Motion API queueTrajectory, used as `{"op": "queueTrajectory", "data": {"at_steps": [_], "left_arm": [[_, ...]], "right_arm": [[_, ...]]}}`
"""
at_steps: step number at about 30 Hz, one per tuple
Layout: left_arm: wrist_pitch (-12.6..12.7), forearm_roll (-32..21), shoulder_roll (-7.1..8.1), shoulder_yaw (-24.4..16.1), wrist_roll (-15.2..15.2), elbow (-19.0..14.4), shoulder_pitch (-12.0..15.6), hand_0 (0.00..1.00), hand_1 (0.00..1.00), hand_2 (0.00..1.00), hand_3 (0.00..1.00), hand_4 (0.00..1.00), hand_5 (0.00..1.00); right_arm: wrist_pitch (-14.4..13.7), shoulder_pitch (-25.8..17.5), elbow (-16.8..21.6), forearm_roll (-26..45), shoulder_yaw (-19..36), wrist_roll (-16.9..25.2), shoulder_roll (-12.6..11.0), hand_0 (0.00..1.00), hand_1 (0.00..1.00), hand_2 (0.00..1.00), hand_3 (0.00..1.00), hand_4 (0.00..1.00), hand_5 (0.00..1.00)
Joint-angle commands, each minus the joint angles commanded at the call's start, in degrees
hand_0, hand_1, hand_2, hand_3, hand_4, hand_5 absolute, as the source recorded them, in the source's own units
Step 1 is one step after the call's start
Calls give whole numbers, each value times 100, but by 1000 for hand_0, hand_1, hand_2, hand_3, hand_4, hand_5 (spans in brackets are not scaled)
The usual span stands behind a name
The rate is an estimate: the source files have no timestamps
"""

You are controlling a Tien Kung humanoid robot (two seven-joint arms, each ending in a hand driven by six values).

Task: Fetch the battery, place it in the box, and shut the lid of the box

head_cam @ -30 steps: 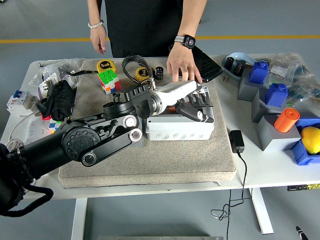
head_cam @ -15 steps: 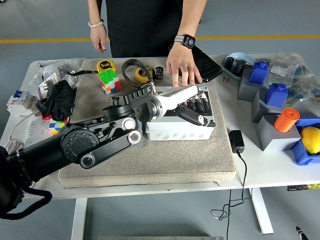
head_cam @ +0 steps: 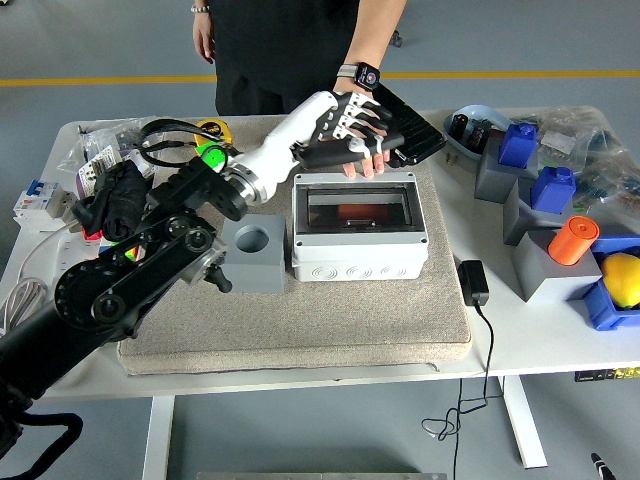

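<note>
The left hand (head_cam: pixel 345 125) has lifted off the box (head_cam: pixel 358 228) and now hovers behind it, fingers loosely spread, holding nothing. The lid looks shut, an orange shape, probably the battery (head_cam: pixel 350 212), showing through its window. A person's hand (head_cam: pixel 366 152) rests just behind, crowding the retreat. A grey block (head_cam: pixel 253 256) sits beside the box on the desk (head_cam: pixel 530 340).

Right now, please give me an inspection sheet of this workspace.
Surface: white table with a grey mat.
Job's things: box, clear lid down, something orange inside.
Clutter: grey block beside the box, puzzle cube, orange cylinder, blue blocks.
Robot hand: left robot hand raised behind the box, holding nothing.
Cables: black adapter, cord hanging off the edge.
Surroundings: person's hand on the table.
</note>
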Motion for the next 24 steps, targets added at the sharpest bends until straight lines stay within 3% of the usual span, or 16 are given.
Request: {"op": "queueTrajectory", "data": {"at_steps": [3,4,6,9,10,16,24], "left_arm": [[223,-196,124,-424,-356,-178,287,658,685,632,631,992,458],[250,-237,155,-523,-422,-200,352,712,707,645,643,985,445],[254,-404,262,-788,-534,-207,550,712,707,645,643,985,445],[128,-589,380,-1137,-532,-142,798,712,707,645,643,985,445],[97,-588,404,-1241,-514,-127,858,751,745,701,691,980,436],[47,-356,542,-1705,-445,-36,1228,735,736,704,703,980,430],[170,-555,611,-1988,-506,-105,1436,720,720,688,690,982,429]], "right_arm": [[14,23,-27,43,-58,-25,2,725,662,647,581,985,587],[16,28,-31,51,-64,-28,2,725,663,647,581,986,587],[21,44,-38,68,-74,-43,-2,725,663,647,581,986,587],[33,64,-50,92,-82,-65,-7,725,663,647,581,986,587],[36,68,-53,98,-88,-70,-8,725,664,647,581,986,588],[100,101,-84,202,-208,-143,-7,725,664,647,581,986,588],[121,155,-69,158,-162,-172,-9,726,664,650,585,987,589]]}}
